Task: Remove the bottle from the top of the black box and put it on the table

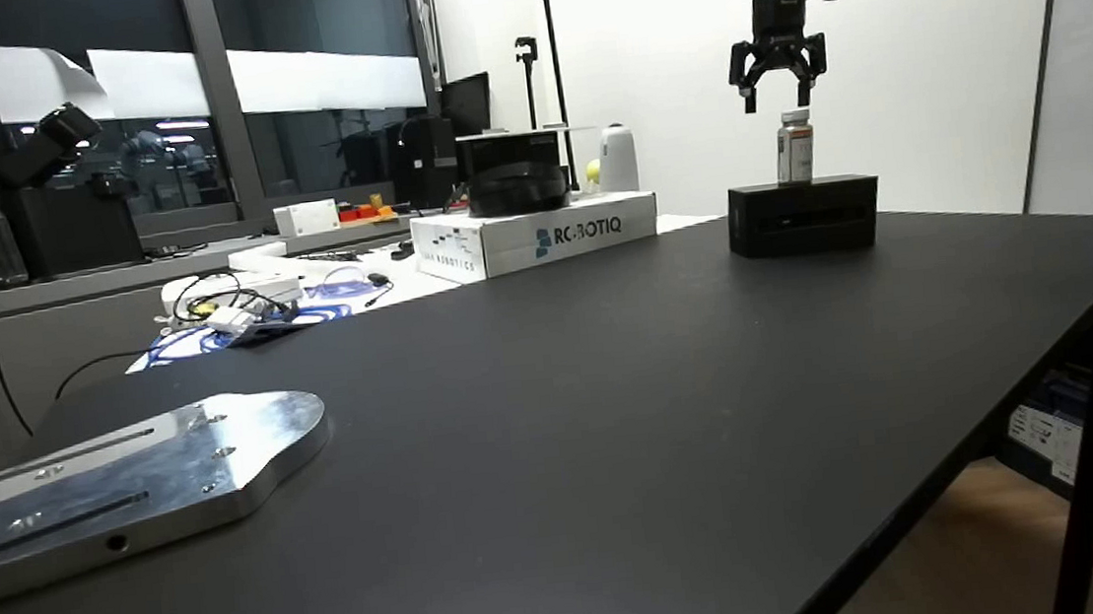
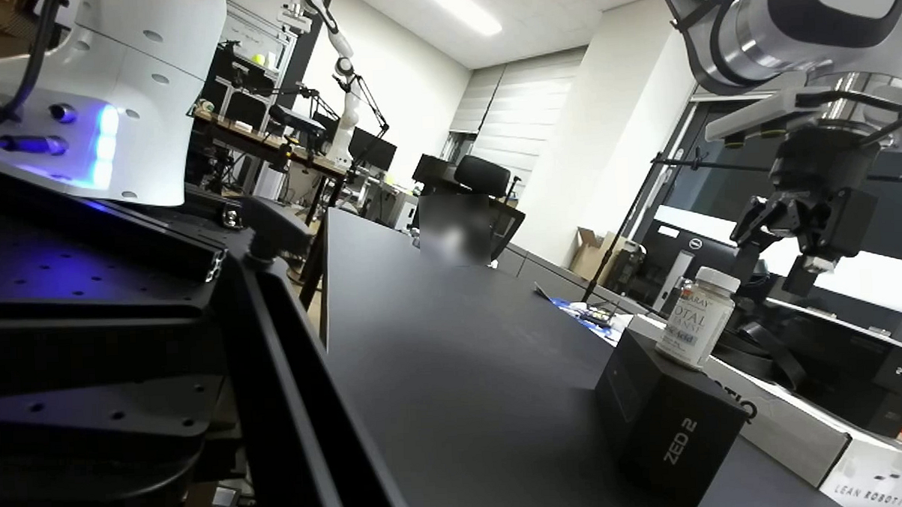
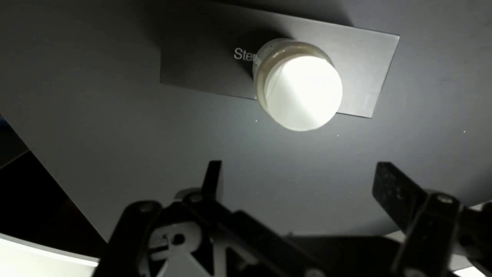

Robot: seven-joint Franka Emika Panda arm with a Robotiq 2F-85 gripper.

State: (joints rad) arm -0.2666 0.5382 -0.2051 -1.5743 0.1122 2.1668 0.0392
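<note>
The small whitish bottle [image 1: 795,155] stands upright on the black box [image 1: 803,220], which sits on the black table [image 1: 613,390]. In an exterior view the bottle [image 2: 698,321] shows its label and white cap, and the box [image 2: 675,433] reads "ZED 2". My gripper [image 1: 777,103] is open and empty, pointing down, with its fingertips just above the level of the cap. In the wrist view the bottle [image 3: 301,92] lies beyond the fingertips [image 3: 300,165], between their lines and not touched. The box top [image 3: 355,80] is partly hidden by the bottle.
A metal plate [image 1: 145,471] lies at the table's near left corner in an exterior view. A long white lettered box [image 1: 560,234] stands beside the table, behind the black box in an exterior view [image 2: 791,425]. The robot base [image 2: 115,92] is at the table's edge.
</note>
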